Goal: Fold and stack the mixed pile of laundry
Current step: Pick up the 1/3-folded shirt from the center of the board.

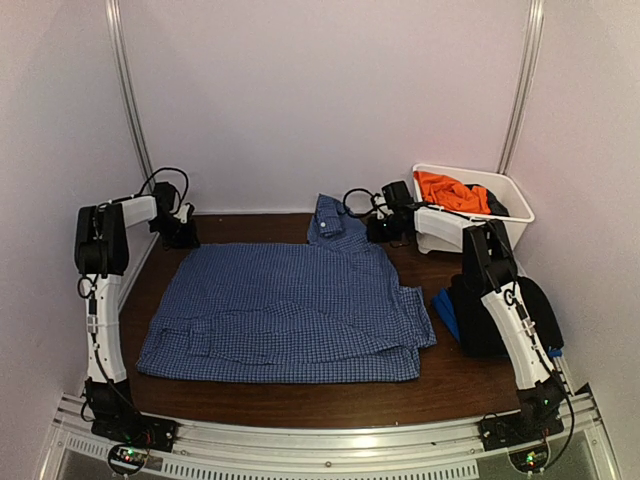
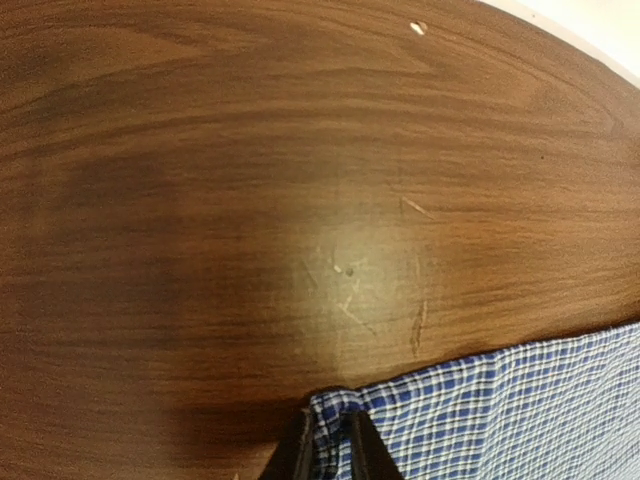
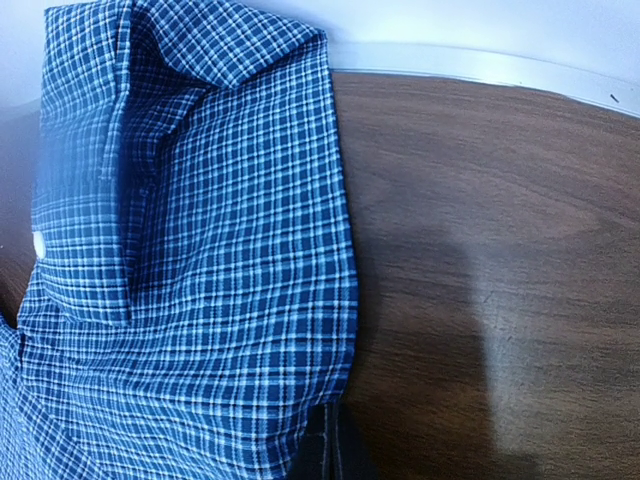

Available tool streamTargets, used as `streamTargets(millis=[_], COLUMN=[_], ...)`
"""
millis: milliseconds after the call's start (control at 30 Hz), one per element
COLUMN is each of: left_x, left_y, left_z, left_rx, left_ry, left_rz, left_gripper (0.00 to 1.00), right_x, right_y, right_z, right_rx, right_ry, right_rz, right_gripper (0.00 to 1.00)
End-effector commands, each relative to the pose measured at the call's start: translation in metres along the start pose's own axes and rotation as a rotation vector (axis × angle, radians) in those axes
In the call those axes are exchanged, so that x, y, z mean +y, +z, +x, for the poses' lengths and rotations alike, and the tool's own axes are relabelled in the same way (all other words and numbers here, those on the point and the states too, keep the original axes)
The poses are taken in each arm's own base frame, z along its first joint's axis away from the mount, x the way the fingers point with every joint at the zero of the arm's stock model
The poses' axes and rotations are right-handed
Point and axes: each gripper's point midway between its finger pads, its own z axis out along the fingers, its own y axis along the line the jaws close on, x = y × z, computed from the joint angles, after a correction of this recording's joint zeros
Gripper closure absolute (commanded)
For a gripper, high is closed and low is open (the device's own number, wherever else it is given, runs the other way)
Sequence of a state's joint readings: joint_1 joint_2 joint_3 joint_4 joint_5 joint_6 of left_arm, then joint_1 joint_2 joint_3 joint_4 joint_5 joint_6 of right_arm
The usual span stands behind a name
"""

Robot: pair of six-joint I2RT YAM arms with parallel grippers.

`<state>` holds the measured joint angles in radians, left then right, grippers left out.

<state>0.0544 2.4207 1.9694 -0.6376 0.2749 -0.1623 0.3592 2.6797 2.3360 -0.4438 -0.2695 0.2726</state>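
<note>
The blue-and-white check shirt [image 1: 290,310] lies spread flat across the middle of the table, with a sleeve [image 1: 328,215] towards the back wall. My left gripper [image 1: 185,238] is at the shirt's far left corner. In the left wrist view it [image 2: 335,445] is closing on that corner of the shirt [image 2: 520,410], with cloth between the fingers. My right gripper [image 1: 385,232] is just right of the sleeve. In the right wrist view it [image 3: 335,450] is shut at the shirt's [image 3: 200,300] right edge, which bulges up from the wood. An orange T-shirt [image 1: 450,190] lies in the tub.
A white plastic tub [image 1: 515,200] stands at the back right against the wall. A black piece [image 1: 480,315] and a blue piece [image 1: 445,310] lie heaped at the right, beside the right arm. Brown table [image 1: 450,380] shows in front of them.
</note>
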Motion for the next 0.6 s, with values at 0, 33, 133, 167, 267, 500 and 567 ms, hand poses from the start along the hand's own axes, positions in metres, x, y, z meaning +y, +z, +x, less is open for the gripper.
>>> streamTargets(millis=[0,33,133,167,267,500,567], left_x=[-0.008,-0.008,-0.011,-0.010,-0.012,-0.014,-0.014], left_y=[0.004,0.001,-0.009,-0.013,-0.023,-0.036,-0.038], left_z=[-0.012,-0.015,-0.027,-0.031,-0.039,-0.043,-0.044], left_rx=[-0.046,-0.058,-0.100,-0.111,-0.141,-0.176,-0.182], left_ry=[0.017,0.018,0.024,0.023,0.029,0.023,0.023], left_rz=[0.051,0.048,0.046,0.037,0.028,0.021,0.020], left_gripper=[0.91,0.94,1.00,1.00,1.00,1.00,1.00], right_x=[0.008,0.008,0.007,0.006,0.004,0.003,0.004], right_y=[-0.017,-0.020,-0.028,-0.031,-0.041,-0.061,-0.064], right_z=[-0.015,-0.018,-0.028,-0.031,-0.043,-0.059,-0.061], right_rx=[-0.024,-0.033,-0.061,-0.071,-0.102,-0.147,-0.152], right_ry=[0.021,0.021,0.033,0.038,0.047,0.049,0.045], right_rz=[-0.037,-0.040,-0.043,-0.043,-0.040,-0.041,-0.044], right_gripper=[1.00,1.00,1.00,1.00,1.00,1.00,1.00])
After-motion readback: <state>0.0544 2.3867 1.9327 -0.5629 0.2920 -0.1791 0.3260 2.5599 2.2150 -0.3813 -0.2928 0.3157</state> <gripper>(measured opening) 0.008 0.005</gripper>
